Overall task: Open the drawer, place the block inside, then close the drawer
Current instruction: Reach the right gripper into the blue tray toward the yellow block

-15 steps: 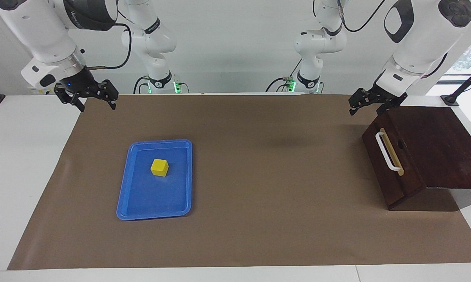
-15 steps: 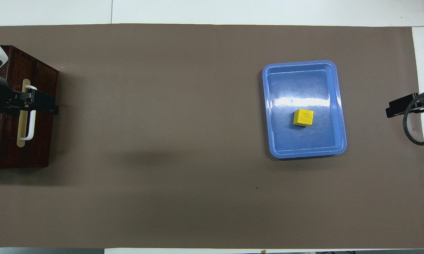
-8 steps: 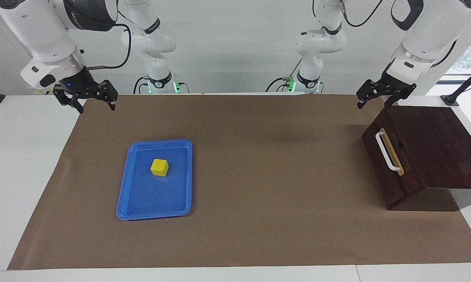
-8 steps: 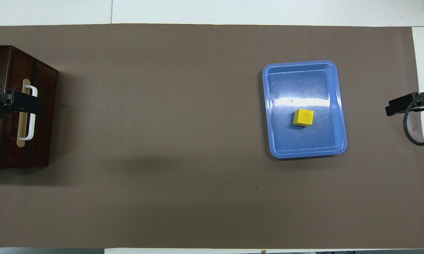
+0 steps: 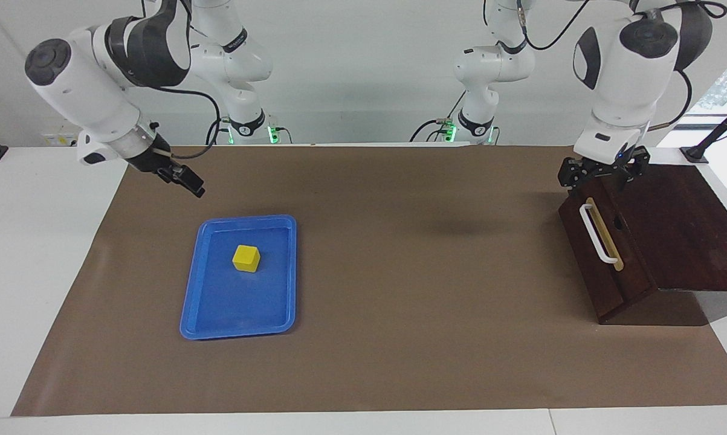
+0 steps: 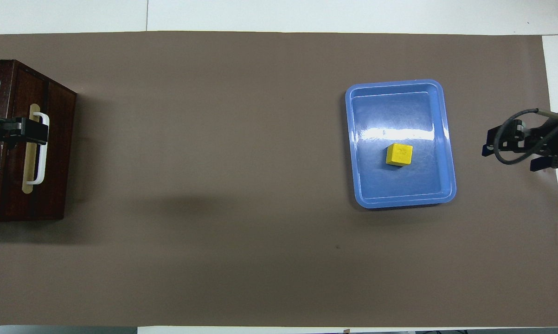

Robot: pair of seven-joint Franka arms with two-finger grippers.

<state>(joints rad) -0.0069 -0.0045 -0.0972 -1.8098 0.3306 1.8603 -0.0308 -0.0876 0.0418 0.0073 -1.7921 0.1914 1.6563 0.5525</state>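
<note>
Left gripper (image 5: 602,175) hangs open over the shut drawer's (image 5: 605,254) top edge; right gripper (image 5: 185,181), open too, hovers around 3 o'clock off the tray (image 5: 218,320) holding the block (image 5: 246,258).

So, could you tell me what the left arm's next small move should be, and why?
Probably the left gripper should drop a little toward the white handle and bracket it. The drawer looks fully closed in its box, the gripper is open just above the handle's upper end, and nothing is held. The block lies in the blue tray, with the right gripper open above the mat nearby.
</note>
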